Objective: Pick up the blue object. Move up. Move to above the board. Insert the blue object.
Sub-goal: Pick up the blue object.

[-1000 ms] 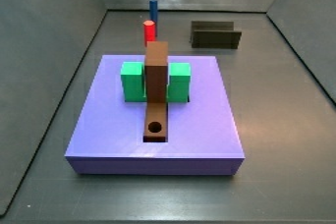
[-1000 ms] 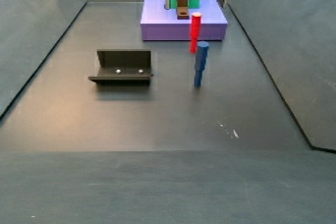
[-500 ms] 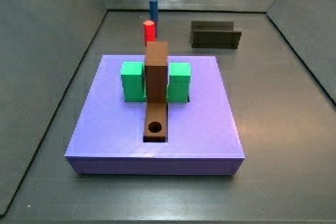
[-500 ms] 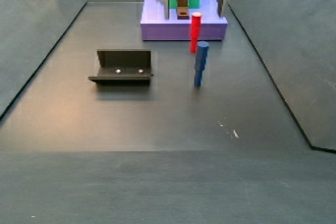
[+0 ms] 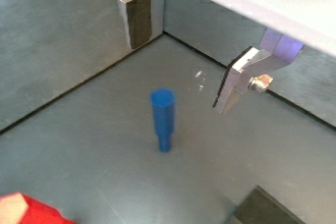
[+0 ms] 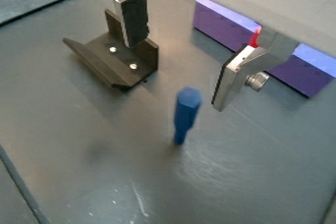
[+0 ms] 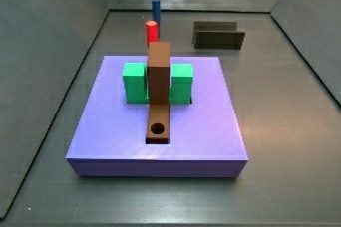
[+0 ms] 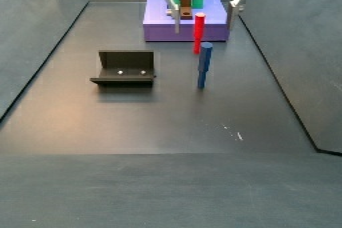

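Observation:
The blue object (image 8: 205, 70) is a slim blue peg standing upright on the dark floor, beside the red peg (image 8: 199, 32). It also shows in both wrist views (image 5: 161, 120) (image 6: 184, 115) and, far back, in a side view (image 7: 155, 10). My gripper (image 8: 203, 3) hangs open high above the blue object, and its white body fills the top of that side view. In both wrist views the gripper (image 5: 182, 76) (image 6: 182, 74) has nothing between its fingers. The board (image 7: 160, 92) lies along the purple slab (image 7: 200, 131), its round hole (image 7: 159, 129) at the near end.
A green block (image 7: 138, 82) straddles the board on the slab. The fixture (image 8: 124, 68) stands on the floor to one side of the pegs and shows close in a wrist view (image 6: 116, 59). Grey walls enclose the floor.
The gripper has come down into the side view: a second ago only its fingertips showed at the top edge, now its white body and both fingers do. The pegs have not moved.

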Available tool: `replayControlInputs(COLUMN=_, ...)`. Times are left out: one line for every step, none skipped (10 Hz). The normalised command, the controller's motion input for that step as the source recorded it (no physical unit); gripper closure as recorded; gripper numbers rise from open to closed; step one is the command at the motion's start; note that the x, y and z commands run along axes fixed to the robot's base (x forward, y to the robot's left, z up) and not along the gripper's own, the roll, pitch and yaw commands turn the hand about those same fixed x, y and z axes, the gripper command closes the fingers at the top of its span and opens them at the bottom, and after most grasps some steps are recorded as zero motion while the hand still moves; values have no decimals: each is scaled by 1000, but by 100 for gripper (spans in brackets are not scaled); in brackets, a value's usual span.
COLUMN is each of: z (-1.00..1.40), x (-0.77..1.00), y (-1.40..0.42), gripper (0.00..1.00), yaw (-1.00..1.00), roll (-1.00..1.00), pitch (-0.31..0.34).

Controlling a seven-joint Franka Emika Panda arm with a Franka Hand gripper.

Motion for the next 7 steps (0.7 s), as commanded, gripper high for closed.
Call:
replayControlInputs(z=-109, x=-177, y=-49, gripper=0, yaw=-20, roll=0, pitch=-3)
replayControlInputs(z=-120, x=-6, y=-14, gripper=0, yaw=-37, roll=-7, pitch=0)
replayControlInputs(z=-157, x=0, y=-3, gripper=0, yaw=-11, roll=-9, pitch=0)
replayControlInputs(z=-89, x=-9, y=-63, gripper=0, yaw=-6, roll=0, pitch=-6)
replayControlInputs(z=-91, x=0, y=-83, gripper=0, yaw=-20, roll=0, pitch=-13)
replayControlInputs(z=-134, x=0, y=-63, gripper=0, yaw=-54, roll=-14, pitch=-34)
replayControlInputs(z=-194, x=0, y=-54, gripper=0, yaw=-43, roll=-50, pitch=-44)
